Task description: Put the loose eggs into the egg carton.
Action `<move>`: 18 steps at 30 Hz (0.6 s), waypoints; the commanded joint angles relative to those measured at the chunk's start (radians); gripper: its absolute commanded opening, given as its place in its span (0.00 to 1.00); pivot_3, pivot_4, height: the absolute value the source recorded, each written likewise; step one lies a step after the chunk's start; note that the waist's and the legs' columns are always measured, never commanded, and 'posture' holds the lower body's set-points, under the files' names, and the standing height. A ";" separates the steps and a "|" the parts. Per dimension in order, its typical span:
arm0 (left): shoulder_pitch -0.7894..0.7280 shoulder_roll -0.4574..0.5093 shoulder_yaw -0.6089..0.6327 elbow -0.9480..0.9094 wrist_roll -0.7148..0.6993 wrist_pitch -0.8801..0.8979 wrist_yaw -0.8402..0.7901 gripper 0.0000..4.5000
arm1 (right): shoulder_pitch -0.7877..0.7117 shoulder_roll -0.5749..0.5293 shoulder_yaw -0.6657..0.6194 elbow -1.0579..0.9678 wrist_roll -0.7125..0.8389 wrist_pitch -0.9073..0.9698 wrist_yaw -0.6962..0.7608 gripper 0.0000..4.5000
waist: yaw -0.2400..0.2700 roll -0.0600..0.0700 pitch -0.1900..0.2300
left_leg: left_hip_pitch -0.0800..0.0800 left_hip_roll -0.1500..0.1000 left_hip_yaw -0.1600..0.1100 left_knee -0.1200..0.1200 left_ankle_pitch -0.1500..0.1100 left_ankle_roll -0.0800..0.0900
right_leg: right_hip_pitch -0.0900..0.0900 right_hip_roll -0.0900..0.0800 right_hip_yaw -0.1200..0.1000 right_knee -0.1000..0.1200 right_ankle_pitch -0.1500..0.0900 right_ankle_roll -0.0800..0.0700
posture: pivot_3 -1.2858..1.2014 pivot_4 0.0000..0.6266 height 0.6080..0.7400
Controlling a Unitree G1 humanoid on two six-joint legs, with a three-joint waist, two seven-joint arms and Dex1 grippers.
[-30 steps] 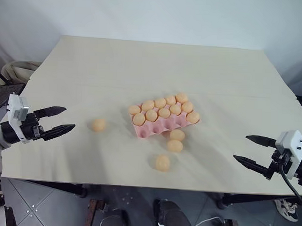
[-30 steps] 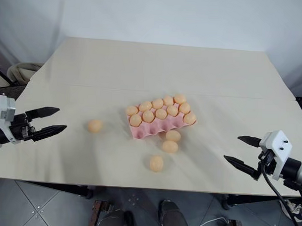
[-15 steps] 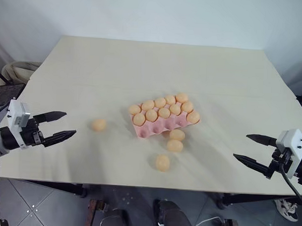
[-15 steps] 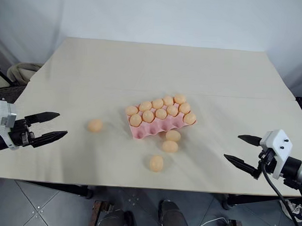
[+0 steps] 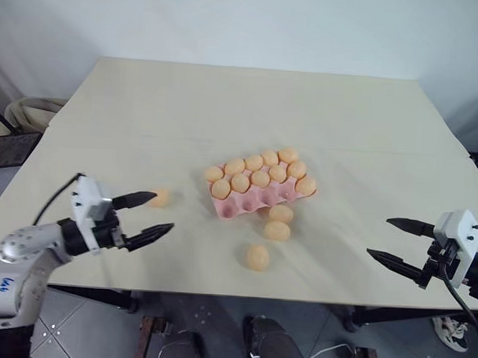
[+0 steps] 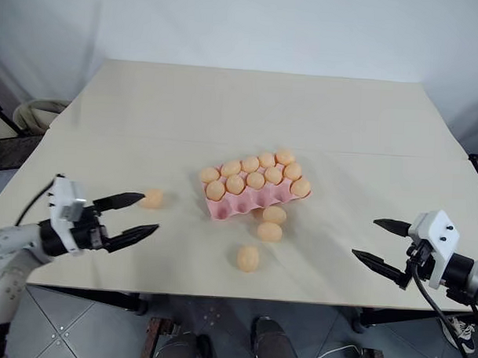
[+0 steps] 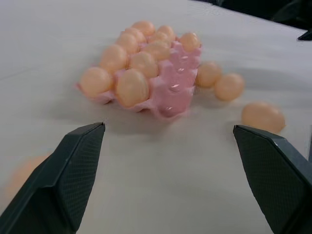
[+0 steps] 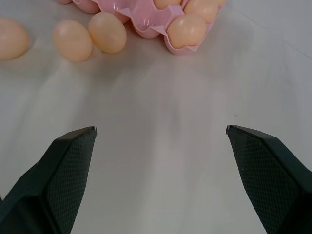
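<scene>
The pink egg carton [image 5: 252, 203] lies mid-table, its two back rows filled with eggs and its front row of cups bare but for one egg at the right end. Several loose eggs lie around it. Two [image 5: 280, 213] [image 5: 276, 230] rest just in front of the carton, and a third [image 5: 257, 257] sits nearer the table's front edge. A lone egg [image 5: 160, 197] lies left of the carton, at the far fingertip of my left gripper [image 5: 163, 211], which is open and empty. My right gripper [image 5: 378, 237] hangs open and empty at the table's front right, well away from the eggs.
The pale table [image 5: 226, 108] stretches bare behind the carton, with a white wall at its far edge. Its front edge [image 5: 219, 292] runs just below both grippers. A beige object [image 5: 25, 113] stands off the table's left side.
My left gripper has swung right, from the table's left edge to beside the lone egg, staying open. The right gripper has not moved.
</scene>
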 commanded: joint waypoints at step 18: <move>-0.146 -0.213 -0.475 -0.087 0.120 0.151 0.252 1.00 | -0.012 -0.009 -0.023 -0.018 0.001 -0.003 -0.021 0.99 | -0.003 0.001 0.001 | 0.010 -0.004 -0.006 0.000 0.001 0.001 | 0.018 0.000 0.003 -0.011 -0.002 -0.004 | 0.52 0.24 1.00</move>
